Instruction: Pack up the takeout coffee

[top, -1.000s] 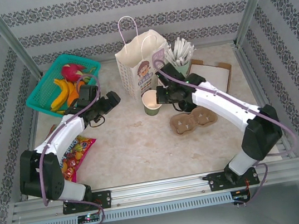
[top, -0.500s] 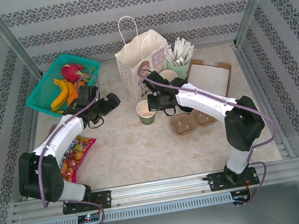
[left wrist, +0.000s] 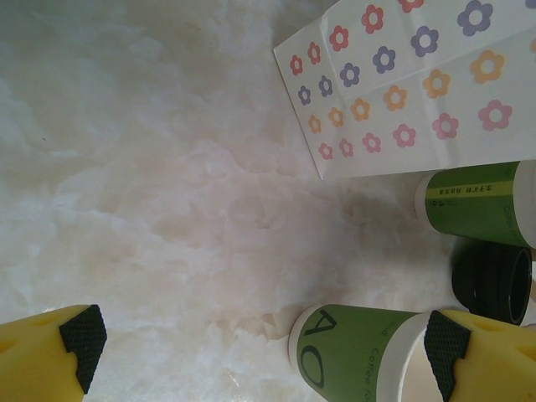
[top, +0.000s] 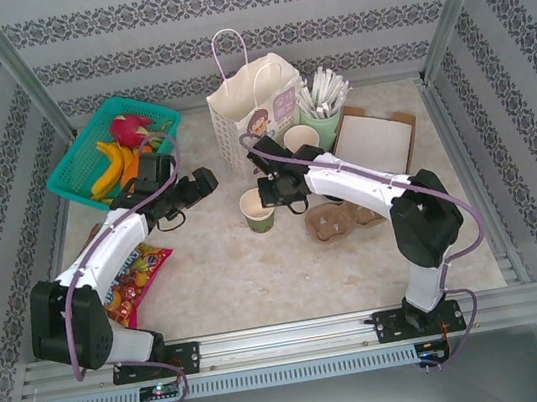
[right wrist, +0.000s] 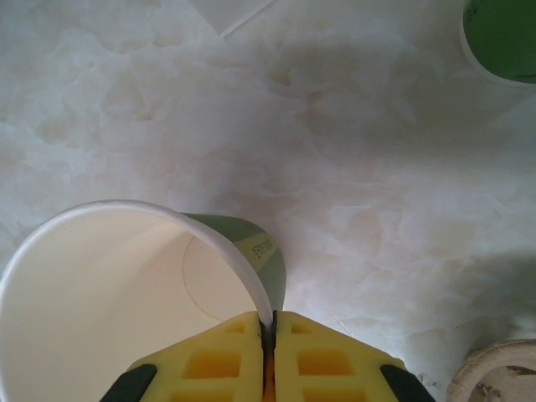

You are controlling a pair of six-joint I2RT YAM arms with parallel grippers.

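Right hand (right wrist: 267, 328) on half-cropped lidless cup (right wrist: 109, 293)

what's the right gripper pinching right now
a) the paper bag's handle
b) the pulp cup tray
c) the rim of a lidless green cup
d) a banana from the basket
C: in the right wrist view, the right gripper is closed on the thin rim of the lidless green cup, which stands on the table.

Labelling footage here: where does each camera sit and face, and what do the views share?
Top external: above and behind the bases, looking down at the table; both arms show.
Left wrist: low, facing the paper bag; open left gripper at bottom.
Right wrist: looks down; right gripper pinches the rim of the lidless green cup.
Shared: all three show that cup.
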